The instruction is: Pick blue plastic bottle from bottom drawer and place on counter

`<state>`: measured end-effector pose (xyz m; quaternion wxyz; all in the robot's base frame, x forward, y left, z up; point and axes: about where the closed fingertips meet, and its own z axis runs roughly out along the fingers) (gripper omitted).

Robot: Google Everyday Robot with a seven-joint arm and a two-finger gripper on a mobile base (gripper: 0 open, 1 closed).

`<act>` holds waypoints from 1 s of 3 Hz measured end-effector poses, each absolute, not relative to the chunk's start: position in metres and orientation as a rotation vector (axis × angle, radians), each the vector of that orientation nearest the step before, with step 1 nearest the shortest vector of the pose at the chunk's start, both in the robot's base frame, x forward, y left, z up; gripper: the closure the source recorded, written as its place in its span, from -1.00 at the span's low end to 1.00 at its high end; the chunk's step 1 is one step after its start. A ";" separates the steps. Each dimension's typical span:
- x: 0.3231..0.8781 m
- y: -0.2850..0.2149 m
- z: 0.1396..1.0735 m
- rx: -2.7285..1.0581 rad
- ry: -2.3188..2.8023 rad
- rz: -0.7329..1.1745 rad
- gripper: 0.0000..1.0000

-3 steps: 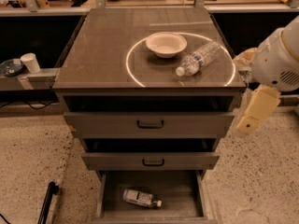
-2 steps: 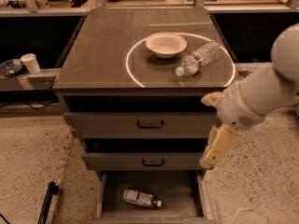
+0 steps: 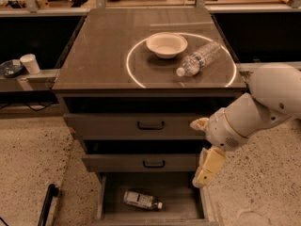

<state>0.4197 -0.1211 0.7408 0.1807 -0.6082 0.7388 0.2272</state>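
Observation:
The blue plastic bottle (image 3: 141,200) lies on its side on the floor of the open bottom drawer (image 3: 183,206), with its cap pointing right. My gripper (image 3: 203,175) hangs pointing down at the drawer's right side, above and to the right of the bottle and not touching it. It holds nothing that I can see. The white arm (image 3: 256,109) reaches in from the right, in front of the two upper drawers. The counter (image 3: 94,60) with its thin white circle is above.
A white bowl (image 3: 166,44) and a clear water bottle (image 3: 199,58) lie inside the circle on the counter. The two upper drawers (image 3: 150,125) are slightly pulled out. A paper cup (image 3: 31,63) stands on a ledge at left. A black pole (image 3: 47,202) lies on the floor.
The arm has swung from the cabinet's right side leftward and down. The gripper now hangs lower, just above the bottom drawer's right edge. The bottle has not moved.

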 end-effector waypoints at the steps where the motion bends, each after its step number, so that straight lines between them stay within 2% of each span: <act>1: 0.414 -0.115 0.729 -1.732 2.102 0.714 -1.00; 2: 0.401 -0.094 0.702 -1.745 2.069 0.764 -1.00; 3: 0.378 -0.062 0.658 -1.680 1.985 0.737 -1.00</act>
